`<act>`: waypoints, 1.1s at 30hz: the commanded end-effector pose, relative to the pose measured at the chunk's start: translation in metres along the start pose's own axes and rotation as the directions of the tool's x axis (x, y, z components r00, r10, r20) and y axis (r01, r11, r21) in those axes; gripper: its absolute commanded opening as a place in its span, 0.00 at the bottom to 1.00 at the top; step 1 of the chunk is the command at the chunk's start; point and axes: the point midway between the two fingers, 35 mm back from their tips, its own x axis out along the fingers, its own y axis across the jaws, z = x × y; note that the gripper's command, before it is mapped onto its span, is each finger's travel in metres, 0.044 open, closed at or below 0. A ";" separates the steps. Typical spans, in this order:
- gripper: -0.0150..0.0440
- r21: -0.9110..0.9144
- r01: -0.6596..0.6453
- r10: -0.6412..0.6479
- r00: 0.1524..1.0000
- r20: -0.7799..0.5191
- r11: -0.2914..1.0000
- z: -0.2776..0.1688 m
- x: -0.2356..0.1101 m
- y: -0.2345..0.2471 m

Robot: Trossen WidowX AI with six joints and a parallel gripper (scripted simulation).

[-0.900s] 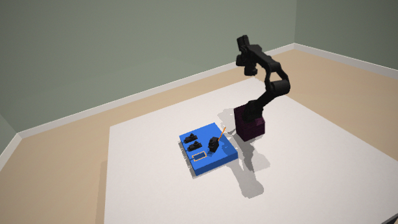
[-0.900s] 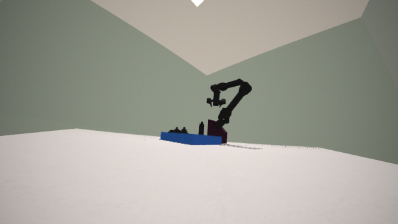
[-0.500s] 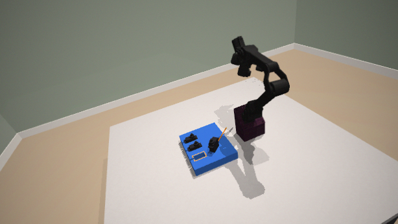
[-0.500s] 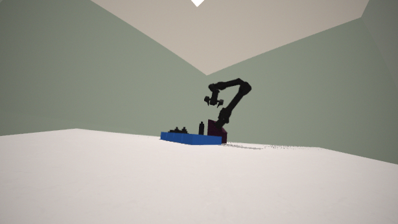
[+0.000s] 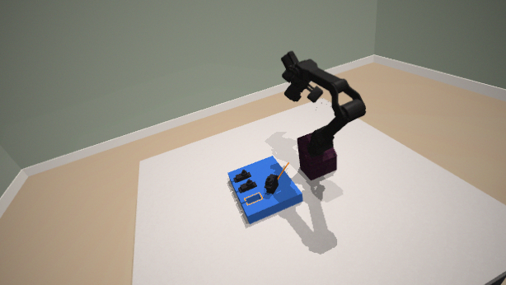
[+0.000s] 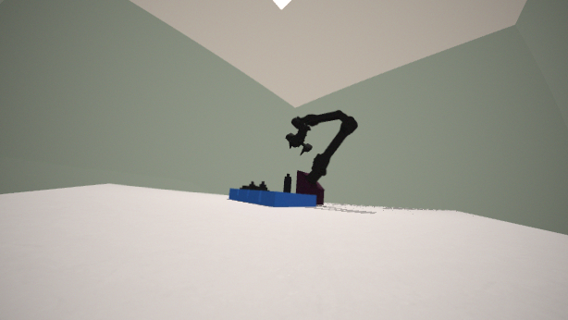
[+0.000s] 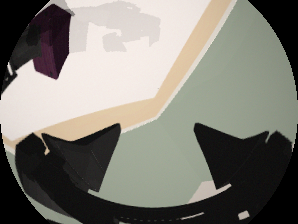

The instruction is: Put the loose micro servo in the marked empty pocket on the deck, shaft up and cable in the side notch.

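The claw (image 5: 304, 91) hangs high in the air, well above the white table (image 5: 371, 214), with its two fingers spread wide and nothing between them; in the wrist view the two dark fingertips stand far apart with only the green wall and a strip of floor showing through the gap. The black arm (image 5: 335, 88) rises from a dark purple block (image 5: 325, 165) and bends over at the elbow so that the claw sits out over the table near the block. The loose servo (image 5: 271, 184) is well below the claw and well apart from it, standing on the blue deck (image 5: 284, 198) near the deck's right-hand part as seen from the top view, tilted rather than lying flat, with a thin orange cable (image 5: 283, 170) running up and away from it toward the purple block. From the side view the servo (image 6: 287, 183) shows as a small upright dark shape on the deck's top, between the two seated servos and the block. The marked pocket (image 5: 253, 198), outlined in orange, lies near the front edge of the deck, just beside the loose servo and to its left, with nothing in it. Two other servos (image 5: 243, 176) (image 5: 247, 186) sit in a row behind the pocket, side by side on the deck.
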 end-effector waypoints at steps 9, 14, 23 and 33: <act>1.00 0.296 0.002 -0.044 0.990 0.136 0.955 0.051 -0.015 -0.014; 1.00 0.410 -0.033 -0.050 0.980 0.191 0.911 0.073 -0.021 -0.017; 1.00 0.587 -0.141 -0.043 0.957 0.288 0.797 0.111 -0.034 -0.017; 1.00 0.729 -0.297 -0.014 0.922 0.387 0.617 0.151 -0.050 -0.012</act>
